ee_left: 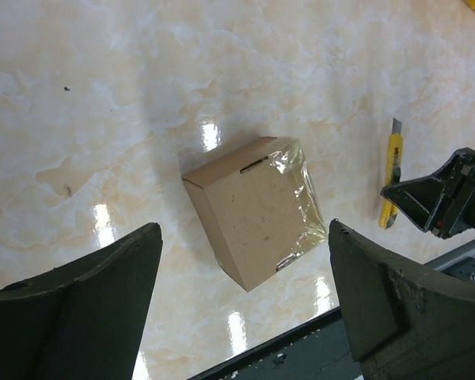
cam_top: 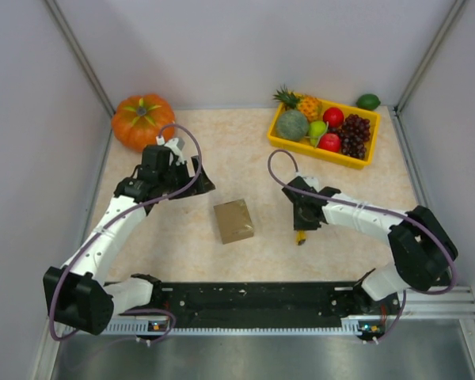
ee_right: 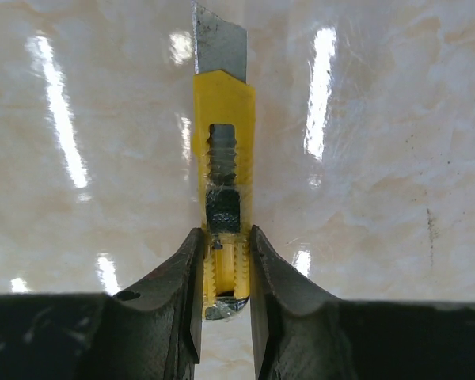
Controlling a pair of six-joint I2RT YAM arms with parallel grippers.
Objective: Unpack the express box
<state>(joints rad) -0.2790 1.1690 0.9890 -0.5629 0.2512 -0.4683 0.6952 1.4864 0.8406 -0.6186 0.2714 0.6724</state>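
Observation:
The express box [cam_top: 233, 221], a small brown carton with clear tape over one edge, sits closed on the table between the arms. It also shows in the left wrist view [ee_left: 253, 210]. My left gripper [cam_top: 191, 178] is open and empty, up and to the left of the box; in its own view the gripper [ee_left: 244, 228] has its jaws wide apart above the box. My right gripper [cam_top: 301, 220] is to the right of the box, shut on a yellow utility knife [ee_right: 223, 158] with its blade out. The knife [ee_left: 392, 178] is held low over the table.
An orange pumpkin [cam_top: 142, 119] stands at the back left. A yellow tray [cam_top: 332, 155] of plastic fruit is at the back right, with a green lime [cam_top: 368, 101] beside it. A black rail [cam_top: 253, 297] runs along the near edge.

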